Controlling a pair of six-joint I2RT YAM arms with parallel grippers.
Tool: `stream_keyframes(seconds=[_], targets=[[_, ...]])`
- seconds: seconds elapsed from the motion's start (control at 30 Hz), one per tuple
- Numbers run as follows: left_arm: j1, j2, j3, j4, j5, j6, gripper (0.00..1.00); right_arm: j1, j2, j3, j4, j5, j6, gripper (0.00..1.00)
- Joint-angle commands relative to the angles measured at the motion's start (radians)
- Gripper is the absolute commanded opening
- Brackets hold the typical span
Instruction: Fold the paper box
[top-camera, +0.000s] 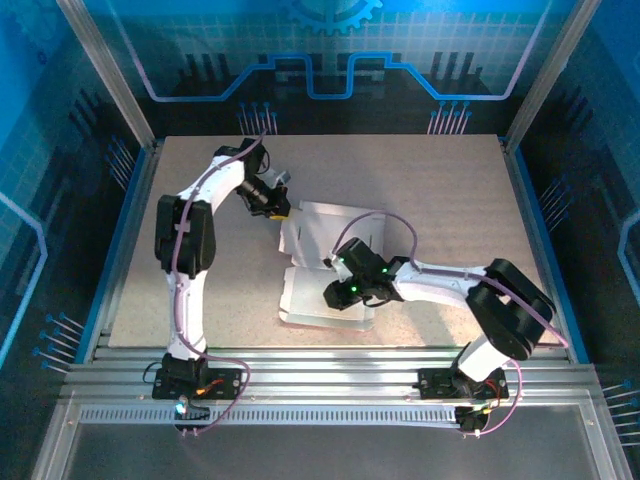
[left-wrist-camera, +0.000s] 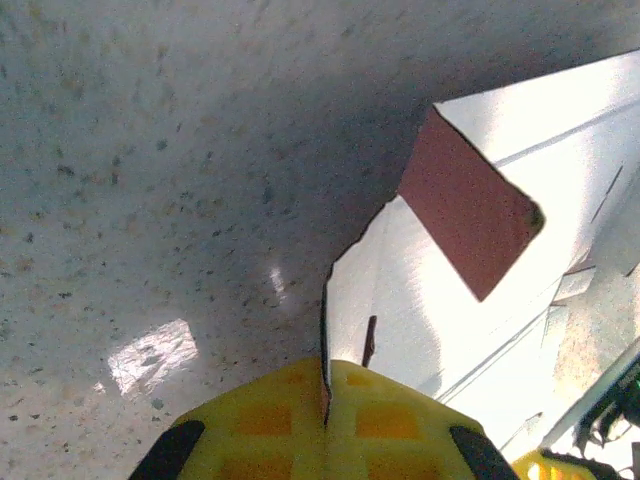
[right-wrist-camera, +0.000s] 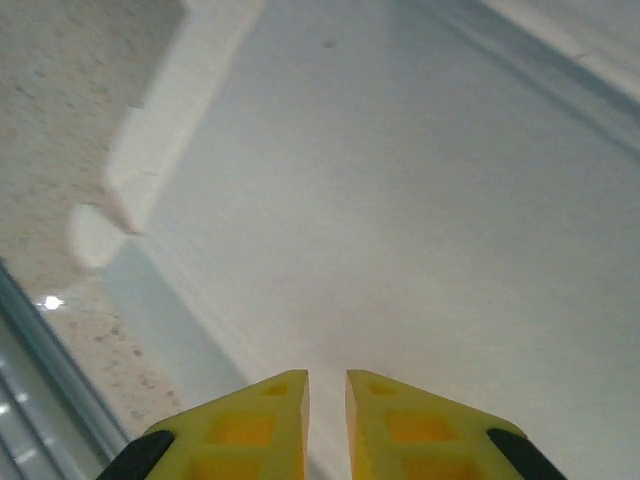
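The paper box (top-camera: 318, 238) lies spread in the middle of the table, whitish side up. My left gripper (top-camera: 283, 211) is at its far left corner. In the left wrist view its yellow fingers (left-wrist-camera: 270, 415) are shut on a thin upright edge of the paper box (left-wrist-camera: 420, 300), and a pink flap (left-wrist-camera: 470, 215) stands up beyond. My right gripper (top-camera: 336, 296) points down onto the near part of the sheet. In the right wrist view the right gripper (right-wrist-camera: 327, 376) has a narrow gap with nothing in it, low over the white paper box (right-wrist-camera: 400, 200).
The speckled beige table (top-camera: 440, 190) has free room to the right of and behind the sheet. Metal rails (top-camera: 330, 362) run along the near edge, close to the sheet's front. Blue walls with metal posts close in the other sides.
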Motion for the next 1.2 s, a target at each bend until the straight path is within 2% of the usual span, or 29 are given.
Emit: stream_keyframes(seconds=[0.0,0.17,0.37,0.53,0.73,1.17], targets=[[-0.013,-0.118,-0.089,0.164,0.024,-0.029,0.00,-0.007,-0.056,-0.006,0.000,0.001,0.013,0.18],[-0.028,-0.237,-0.268,0.361,-0.031,-0.048,0.00,0.006,-0.071,-0.060,0.036,0.007,0.064,0.13],[-0.063,-0.369,-0.463,0.590,-0.094,-0.089,0.00,0.067,-0.057,-0.107,0.071,0.080,0.170,0.10],[-0.092,-0.452,-0.609,0.719,-0.147,-0.123,0.00,0.125,-0.012,-0.103,0.070,0.152,0.250,0.08],[-0.143,-0.555,-0.746,0.791,-0.249,-0.121,0.00,0.131,0.025,-0.106,0.069,0.205,0.306,0.06],[-0.238,-0.695,-0.966,0.889,-0.372,-0.145,0.01,0.145,0.051,-0.109,0.077,0.225,0.335,0.07]])
